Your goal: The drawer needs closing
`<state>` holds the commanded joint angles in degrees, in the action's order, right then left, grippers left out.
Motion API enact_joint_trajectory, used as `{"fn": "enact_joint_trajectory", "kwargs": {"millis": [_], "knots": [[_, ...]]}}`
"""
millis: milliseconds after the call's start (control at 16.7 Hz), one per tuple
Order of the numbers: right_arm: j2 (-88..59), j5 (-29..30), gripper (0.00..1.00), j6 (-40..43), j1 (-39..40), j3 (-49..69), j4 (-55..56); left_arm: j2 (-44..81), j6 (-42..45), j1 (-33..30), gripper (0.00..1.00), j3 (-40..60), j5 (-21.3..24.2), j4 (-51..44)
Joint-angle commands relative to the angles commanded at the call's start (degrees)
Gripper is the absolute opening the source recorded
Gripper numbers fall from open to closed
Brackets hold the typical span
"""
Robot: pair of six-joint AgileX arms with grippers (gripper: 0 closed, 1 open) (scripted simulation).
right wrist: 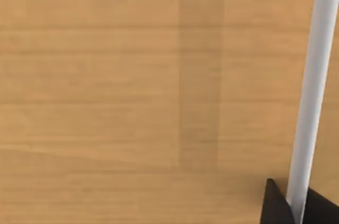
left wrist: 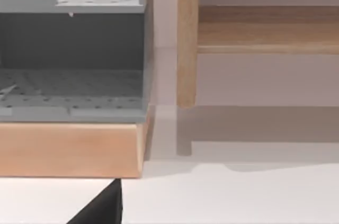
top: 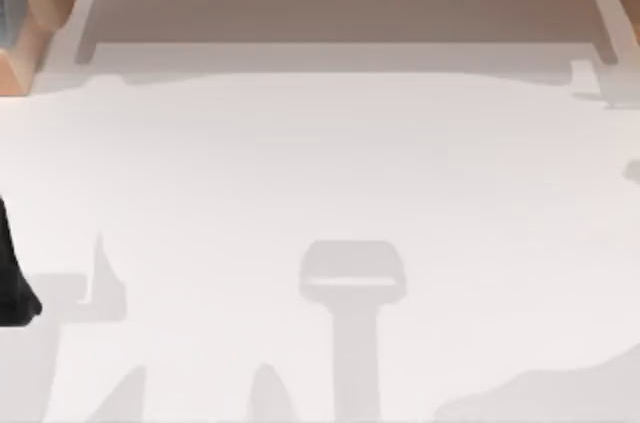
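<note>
The light-wood furniture stands at the table's far edge, with its beige-grey shadow on the white tabletop. Its shadow (left wrist: 265, 123) also shows in the left wrist view, right of a wooden post. My left arm (top: 15, 283) is a dark shape at the table's left edge, well short of the furniture. My right gripper (right wrist: 297, 209) is close against a light-wood surface, its two dark fingertips (right wrist: 275, 208) pressed on either side of a thin white strip (right wrist: 312, 75).
A grey perforated shelf unit (left wrist: 69, 86) on a light-wood base (left wrist: 69, 150) stands to the left of the furniture. The post (left wrist: 186, 38) rises between it and the furniture's board. The flat white tabletop (top: 330, 173) carries shadows of the arms.
</note>
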<state>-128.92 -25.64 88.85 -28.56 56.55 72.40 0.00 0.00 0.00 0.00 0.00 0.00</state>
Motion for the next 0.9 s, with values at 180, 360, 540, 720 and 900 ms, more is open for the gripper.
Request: {"fn": "enact_joint_trajectory", "kwargs": {"millis": [180,360,540,720,900], "knots": [[-1.92,1.12,0.0,0.04,0.88,4.36,-2.36,0.0,0.0,0.0,1.0,0.0,0.0,0.0],[-4.54,2.37,0.0,0.01,2.25,10.03,-5.58,0.0,0.0,0.0,1.0,0.0,0.0,0.0],[-6.56,3.3,0.0,0.01,3.36,14.42,-8.07,0.0,0.0,0.0,1.0,0.0,0.0,0.0],[-6.98,3.5,0.0,0.02,3.59,15.33,-8.59,0.0,0.0,0.0,1.0,0.0,0.0,0.0],[-6.98,3.5,0.08,0.02,3.59,15.33,-8.59,0.0,0.0,0.0,1.0,0.0,0.0,0.0]]}}
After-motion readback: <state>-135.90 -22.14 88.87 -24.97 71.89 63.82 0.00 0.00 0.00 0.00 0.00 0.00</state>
